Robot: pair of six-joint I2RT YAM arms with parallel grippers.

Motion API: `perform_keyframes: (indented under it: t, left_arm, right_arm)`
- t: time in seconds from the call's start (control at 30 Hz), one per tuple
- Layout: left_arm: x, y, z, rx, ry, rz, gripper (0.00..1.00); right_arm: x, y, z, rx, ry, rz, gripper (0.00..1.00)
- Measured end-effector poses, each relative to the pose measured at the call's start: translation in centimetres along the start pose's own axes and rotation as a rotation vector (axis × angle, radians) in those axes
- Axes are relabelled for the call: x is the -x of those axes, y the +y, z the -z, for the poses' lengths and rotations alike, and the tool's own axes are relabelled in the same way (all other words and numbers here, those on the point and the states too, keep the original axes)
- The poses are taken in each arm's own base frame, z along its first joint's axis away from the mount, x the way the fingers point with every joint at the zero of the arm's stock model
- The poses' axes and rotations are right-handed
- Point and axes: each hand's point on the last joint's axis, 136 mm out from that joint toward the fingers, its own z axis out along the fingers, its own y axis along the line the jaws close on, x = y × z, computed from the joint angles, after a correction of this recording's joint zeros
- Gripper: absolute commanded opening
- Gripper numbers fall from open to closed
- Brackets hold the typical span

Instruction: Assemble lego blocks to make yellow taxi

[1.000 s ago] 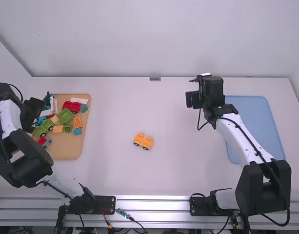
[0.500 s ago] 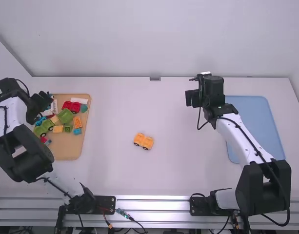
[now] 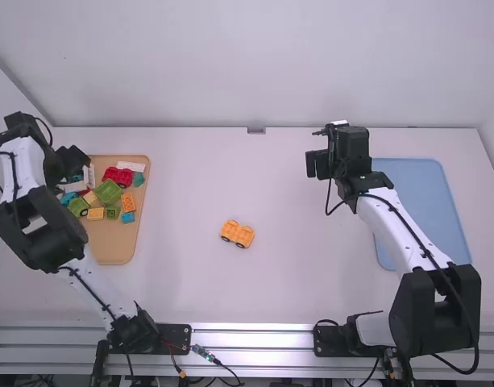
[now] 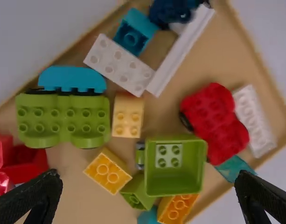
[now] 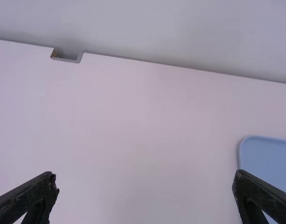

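Left tool (image 3: 76, 161) hangs open above tray (image 3: 114, 247) crowded with blocks (image 3: 109, 191)

You had a white desk (image 3: 182, 185) spread out before you, its straight far edge lying along the foot of a plain, pale back wall (image 3: 263, 72). A dark, slanting line marked the corner where that wall met the left wall (image 3: 0, 87) (plain and pale as well). At the middle of the desk's far edge you had a small grey fitting (image 3: 256, 130), and in the right wrist view you could see its open, box-like shape. Along the near edge ran a ridged metal rail (image 3: 263, 332), with darker floor space below it. The light reached you soft and even, leaving only faint shading on the desk.
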Motion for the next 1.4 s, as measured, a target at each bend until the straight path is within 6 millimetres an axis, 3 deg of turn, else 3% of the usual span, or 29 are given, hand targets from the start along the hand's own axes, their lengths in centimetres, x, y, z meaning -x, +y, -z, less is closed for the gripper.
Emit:
perform_keyframes:
  t: [0.17, 0.27, 0.43, 0.53, 0.67, 0.77, 0.93, 1.03, 1.3, 1.4]
  left_arm:
    - [-0.9, 1.0, -4.9, 0.064, 0.16, -0.011, 0.96]
    - [-1.4, 1.2, -6.7, 0.076, 0.201, -0.011, 0.95]
    - [-0.8, 0.8, -6.8, 0.059, 0.178, -0.012, 0.84]
    - [-0.6, 0.6, -6.8, 0.051, 0.17, -0.012, 0.87]
    - [-0.1, 0.4, -6.8, 0.043, 0.149, -0.014, 0.73]
    - [0.1, 0.3, -6.9, 0.039, 0.141, -0.017, 0.78]
    - [0.3, 0.2, -7.3, 0.036, 0.13, -0.016, 0.7]
    - [-0.3, 0.5, -8.1, 0.04, 0.143, -0.015, 0.61]
    - [-0.9, 0.2, -8.7, 0.018, 0.159, -0.014, 0.56]
    - [-1.0, 0.2, -8.7, 0.02, 0.163, -0.013, 0.59]
  right_arm:
    - [0.0, 0.0, 0.0, 0.0, 0.0, -0.001, 0.99]
    - [0.0, 0.0, 0.0, 0.0, 0.001, -0.002, 0.99]
    - [0.0, 0.0, 0.0, 0.0, 0.001, -0.002, 0.99]
    - [0.0, 0.0, 0.0, 0.001, 0.0, -0.001, 0.99]
    - [0.0, 0.0, 0.0, 0.001, 0.0, -0.001, 0.99]
    - [0.0, 0.0, 0.0, 0.001, 0.0, -0.002, 0.99]
    - [0.0, 0.0, 0.0, 0.002, 0.0, -0.002, 0.99]
    - [0.0, 0.1, 0.0, 0.004, 0.0, -0.002, 0.99]
    - [0.0, 0.1, 0.0, 0.004, 0.001, -0.002, 0.99]
    - [0.0, 0.1, 0.0, 0.004, 0.001, -0.001, 0.99]
